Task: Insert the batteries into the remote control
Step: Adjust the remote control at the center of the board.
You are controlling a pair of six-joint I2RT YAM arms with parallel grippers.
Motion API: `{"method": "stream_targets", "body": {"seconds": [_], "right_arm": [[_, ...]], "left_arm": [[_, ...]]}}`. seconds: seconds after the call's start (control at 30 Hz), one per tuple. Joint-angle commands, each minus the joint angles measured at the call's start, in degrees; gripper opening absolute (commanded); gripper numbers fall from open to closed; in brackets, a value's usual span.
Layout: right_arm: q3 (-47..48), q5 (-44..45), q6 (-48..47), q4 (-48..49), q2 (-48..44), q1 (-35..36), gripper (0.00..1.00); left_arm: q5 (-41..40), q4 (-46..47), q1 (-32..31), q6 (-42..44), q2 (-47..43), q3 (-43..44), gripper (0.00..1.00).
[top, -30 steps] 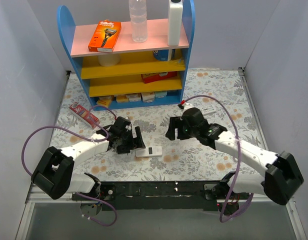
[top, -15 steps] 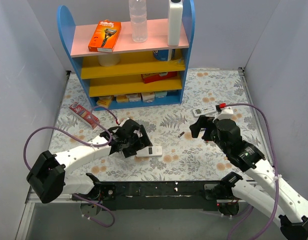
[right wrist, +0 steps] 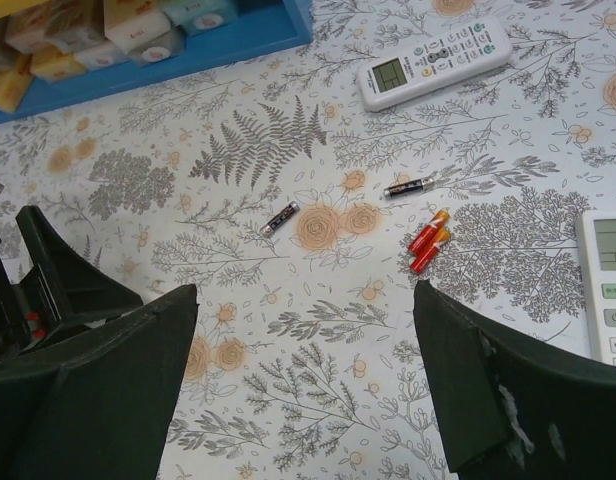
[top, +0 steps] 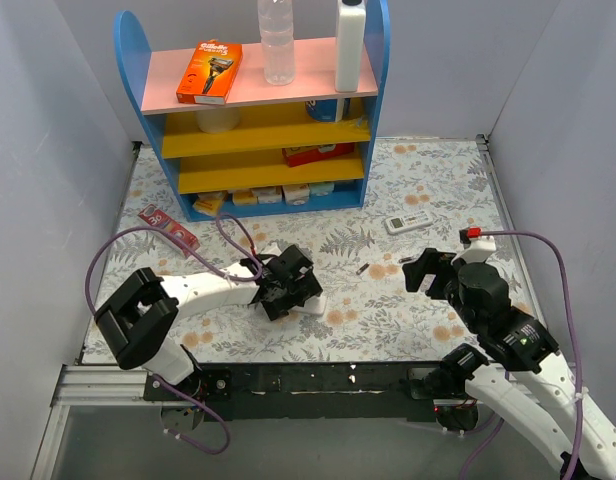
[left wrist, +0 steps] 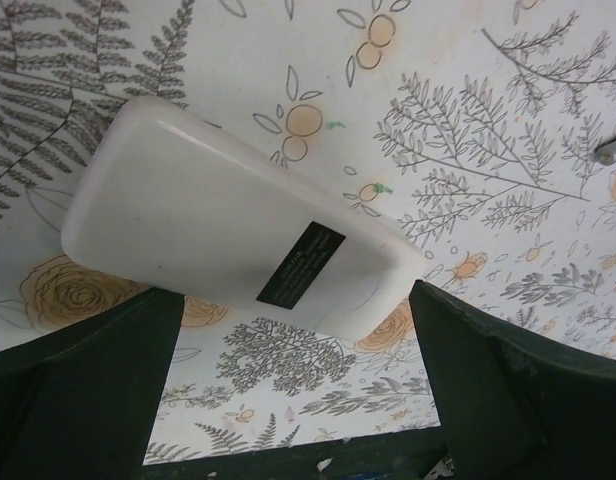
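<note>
You have three remotes on the table. The remote control [left wrist: 228,230] of the task lies with its white back up on the flowered cloth [left wrist: 468,80], near the front edge and left of the middle. Your left gripper [left wrist: 295,300] is over it with the fingers spread wide, one at each side of its near edge, and it grasps nothing. If a finger touches the remote, I cannot tell. From the top camera this gripper covers most of the remote.

The long white remote [right wrist: 433,60] lies to the right of the shelf [top: 178,90]. Of the third remote [right wrist: 610,290] you see only a part, at the right edge of the right wrist view.

There are two dark batteries, well apart from the remote control: the first battery [right wrist: 281,217] and the second battery [right wrist: 408,186], with some cloth between them. Near the second one lie two red cylinders [right wrist: 428,240], touching side by side.

Your right gripper [right wrist: 306,295] hangs above the cloth on the near side of these, spread open and holding nothing.

On top of the shelf stand one razor pack [top: 209,71], one clear bottle [top: 276,45] and one white bottle [top: 349,45]. One red tube [top: 168,226] lies at the left.
</note>
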Motion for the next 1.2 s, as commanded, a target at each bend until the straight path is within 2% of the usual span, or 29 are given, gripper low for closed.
{"method": "stream_targets", "body": {"seconds": [0.0, 0.23, 0.27, 0.4, 0.7, 0.8, 1.03, 1.07, 1.17], "right_arm": [[0.4, 2.0, -0.7, -2.7, -1.4, -0.2, 0.95], [1.1, 1.7, -1.7, -4.5, -2.8, -0.2, 0.94], [1.2, 1.7, -1.7, -4.8, -2.8, -0.3, 0.94], [1.9, 1.9, -2.0, -5.3, -3.0, -0.2, 0.93], [2.1, 2.3, -1.8, -5.8, -3.7, -0.2, 0.93], [1.9, 2.6, -1.7, -5.8, -4.3, -0.2, 0.93], [0.7, 3.3, -0.3, -5.1, -5.1, -0.2, 0.92], [0.2, 3.3, -0.1, -4.6, -5.0, -0.2, 0.92], [-0.2, 3.3, 0.4, -4.1, -4.4, -0.2, 0.91]], "left_arm": [[-3.5, 1.8, -0.1, -18.7, 2.8, 2.0, 0.98], [-7.1, 0.0, 1.5, -18.5, 8.3, 6.4, 0.84], [-7.1, -0.4, 1.8, -17.5, 9.1, 7.1, 0.79], [-7.0, -2.1, 3.7, -13.3, 13.4, 11.1, 0.72], [-5.4, -10.8, 3.9, 0.1, 27.3, 24.4, 0.72], [-5.7, -12.4, 3.9, 2.1, 29.8, 26.9, 0.68], [-10.1, -16.5, 4.8, 7.5, 32.5, 30.5, 0.5], [-10.3, -16.0, 5.7, 9.1, 32.1, 29.8, 0.45], [-9.2, -15.0, 7.3, 11.9, 31.0, 28.4, 0.44]]}}
